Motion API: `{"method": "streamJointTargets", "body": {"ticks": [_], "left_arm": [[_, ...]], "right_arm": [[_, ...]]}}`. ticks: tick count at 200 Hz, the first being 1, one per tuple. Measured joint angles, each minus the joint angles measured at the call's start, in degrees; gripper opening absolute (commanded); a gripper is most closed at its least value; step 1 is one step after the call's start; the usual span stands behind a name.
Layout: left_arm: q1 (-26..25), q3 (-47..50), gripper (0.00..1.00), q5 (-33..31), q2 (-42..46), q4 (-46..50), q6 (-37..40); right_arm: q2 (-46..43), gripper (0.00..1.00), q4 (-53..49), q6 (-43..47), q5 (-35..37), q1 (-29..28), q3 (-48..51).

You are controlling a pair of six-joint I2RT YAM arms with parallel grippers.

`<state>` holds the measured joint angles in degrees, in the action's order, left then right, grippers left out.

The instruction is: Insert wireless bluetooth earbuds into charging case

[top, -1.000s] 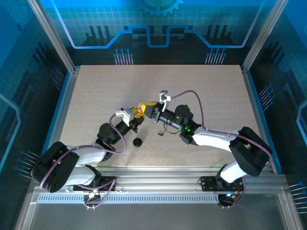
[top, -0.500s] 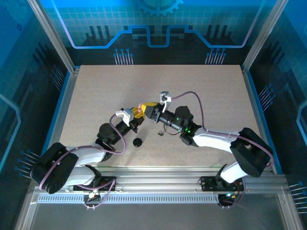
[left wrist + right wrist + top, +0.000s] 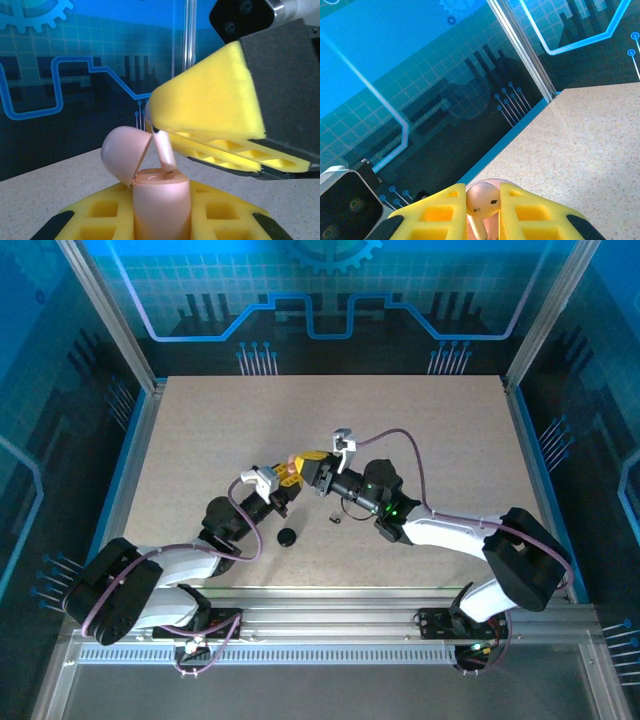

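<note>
The left fingers (image 3: 100,212), yellow lattice foam, clamp the glossy, rounded pink case (image 3: 161,202) upright, its domed lid (image 3: 125,152) tipped back. Directly over the case's open top, the right fingers (image 3: 437,215) (the same yellow foam) pinch a smooth pale pink earbud (image 3: 482,199), whose stem reaches down into the opening. A small round black case (image 3: 287,537) lies on the speckled desk (image 3: 200,430) near the pink case, toward the arm bases.

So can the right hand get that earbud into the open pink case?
Probably yes: the right hand holds the earbud, its stem at the mouth of the case, whose lid is tipped back; nothing lies between.
</note>
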<state>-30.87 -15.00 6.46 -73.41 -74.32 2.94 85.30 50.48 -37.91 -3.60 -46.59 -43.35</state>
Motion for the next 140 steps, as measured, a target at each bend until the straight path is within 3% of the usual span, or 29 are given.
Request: {"method": "streamJointTargets", "body": {"ticks": [140], "left_arm": [[0.0,-0.39,0.09,-0.22,0.0,-1.86,0.15]], "right_arm": [[0.39,0.18,-2.56,2.62,-2.86,0.98,-3.3]]}}
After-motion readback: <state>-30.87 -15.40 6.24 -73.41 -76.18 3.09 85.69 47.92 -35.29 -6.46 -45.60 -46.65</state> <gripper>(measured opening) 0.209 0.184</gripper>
